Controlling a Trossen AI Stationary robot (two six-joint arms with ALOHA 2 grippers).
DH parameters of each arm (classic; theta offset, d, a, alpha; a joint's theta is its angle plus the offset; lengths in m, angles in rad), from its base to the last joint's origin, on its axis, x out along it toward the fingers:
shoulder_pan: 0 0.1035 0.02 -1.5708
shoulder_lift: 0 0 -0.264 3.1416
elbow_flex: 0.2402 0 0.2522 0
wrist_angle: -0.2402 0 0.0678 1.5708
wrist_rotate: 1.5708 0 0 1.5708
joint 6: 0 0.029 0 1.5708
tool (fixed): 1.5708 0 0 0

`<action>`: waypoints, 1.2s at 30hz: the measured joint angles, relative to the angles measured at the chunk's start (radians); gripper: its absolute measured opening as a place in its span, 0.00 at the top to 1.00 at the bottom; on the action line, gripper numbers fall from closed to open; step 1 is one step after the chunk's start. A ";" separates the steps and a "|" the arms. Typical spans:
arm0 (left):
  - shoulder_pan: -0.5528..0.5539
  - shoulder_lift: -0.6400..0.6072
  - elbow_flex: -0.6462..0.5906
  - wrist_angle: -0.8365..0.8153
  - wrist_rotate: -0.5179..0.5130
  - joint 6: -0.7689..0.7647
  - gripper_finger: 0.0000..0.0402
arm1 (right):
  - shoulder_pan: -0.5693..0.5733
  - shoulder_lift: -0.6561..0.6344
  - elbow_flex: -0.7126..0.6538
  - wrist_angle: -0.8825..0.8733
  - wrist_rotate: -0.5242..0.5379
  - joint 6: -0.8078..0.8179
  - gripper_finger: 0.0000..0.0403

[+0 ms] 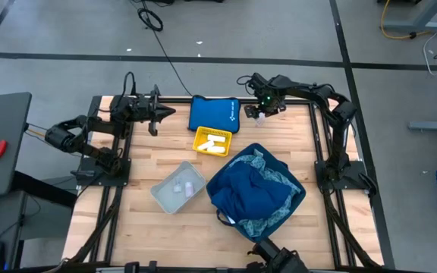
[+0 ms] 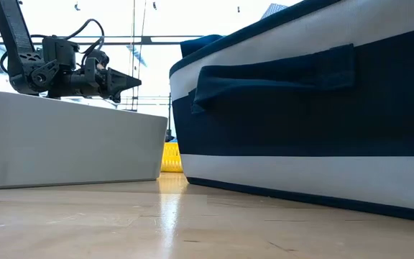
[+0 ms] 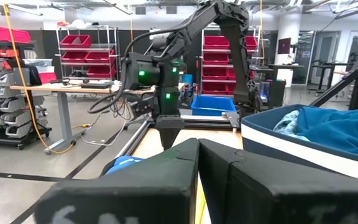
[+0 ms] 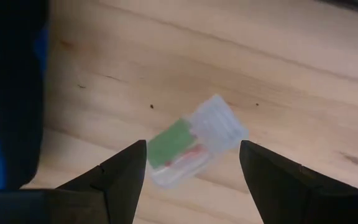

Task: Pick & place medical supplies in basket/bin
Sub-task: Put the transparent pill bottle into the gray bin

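Wooden tabletop (image 1: pixel 135 227) fills my working area, and the item I am after is a small clear vial (image 4: pixel 194 148) with a green label, lying flat on the bare wood near the far edge, just beside the flat blue pouch (image 1: pixel 212 114). My right gripper (image 4: pixel 191 163) hangs directly over it, fingers spread wide with the vial between them, nothing held. To grip it well I judge I should descend straight until the fingertips bracket the vial, then close gently, since it lies at a slant across the opening and could roll or twist. Its destination would be the grey bin (image 1: pixel 178 187) or the dark-blue basket (image 1: pixel 255 192). My left gripper (image 1: pixel 155 115) waits closed and empty above the table's far left, pointing level toward the pouch.
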 joint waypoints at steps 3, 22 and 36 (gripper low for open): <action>0.015 0.000 0.000 -0.001 0.016 -0.004 0.96 | -0.001 0.023 0.000 -0.006 -0.016 0.002 0.34; 0.038 0.000 0.000 -0.001 0.027 -0.004 0.96 | 0.042 0.084 0.000 -0.017 -0.047 -0.139 0.69; 0.037 0.000 0.000 0.001 0.025 0.011 0.96 | 0.116 0.012 -0.001 0.069 0.077 -0.237 0.69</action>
